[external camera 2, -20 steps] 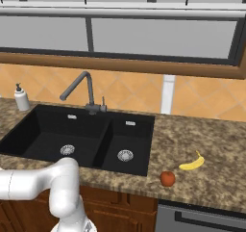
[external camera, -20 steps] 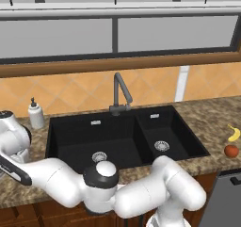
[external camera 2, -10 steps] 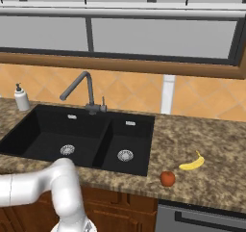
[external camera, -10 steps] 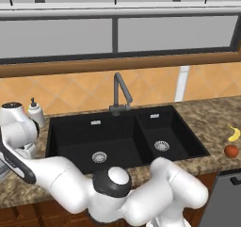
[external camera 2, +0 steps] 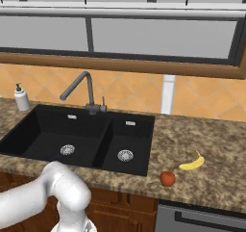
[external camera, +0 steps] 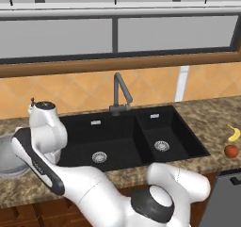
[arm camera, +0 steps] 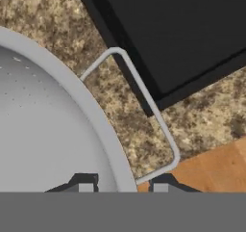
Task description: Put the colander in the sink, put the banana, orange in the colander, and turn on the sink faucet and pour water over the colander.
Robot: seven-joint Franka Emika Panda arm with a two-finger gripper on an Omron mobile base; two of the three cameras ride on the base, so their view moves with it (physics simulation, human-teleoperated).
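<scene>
Sink (external camera: 117,127): black double basin set in the granite counter (external camera 2: 206,144); the wider basin, the colander's target, is on the left in both base views and holds nothing yet.
Faucet (external camera: 120,92): dark gooseneck behind the divider between the basins, no water running.
Colander (arm camera: 43,130): lifted off the counter left of the sink, its silvery rim showing at the left edge of the left base view (external camera: 7,155). In the hand view the perforated bowl is at left, and a thin wire side handle (arm camera: 153,110) loops out over the granite toward the sink's corner.
Handling, colander: likely light, rigid sheet metal, smooth and a bit slippery. The flat rim next to the handle looks the best place to pinch; the wire loop is thin and could let the bowl swing.
Banana (external camera 2: 192,162): on the counter right of the sink, probably soft and easily bruised.
Orange (external camera 2: 167,178): just beside the banana, nearer the counter's front edge; round, so it may roll.
Gripper (arm camera: 122,187): the finger tips pinch the colander's rim near the handle's base, one inside the bowl and one outside.
</scene>
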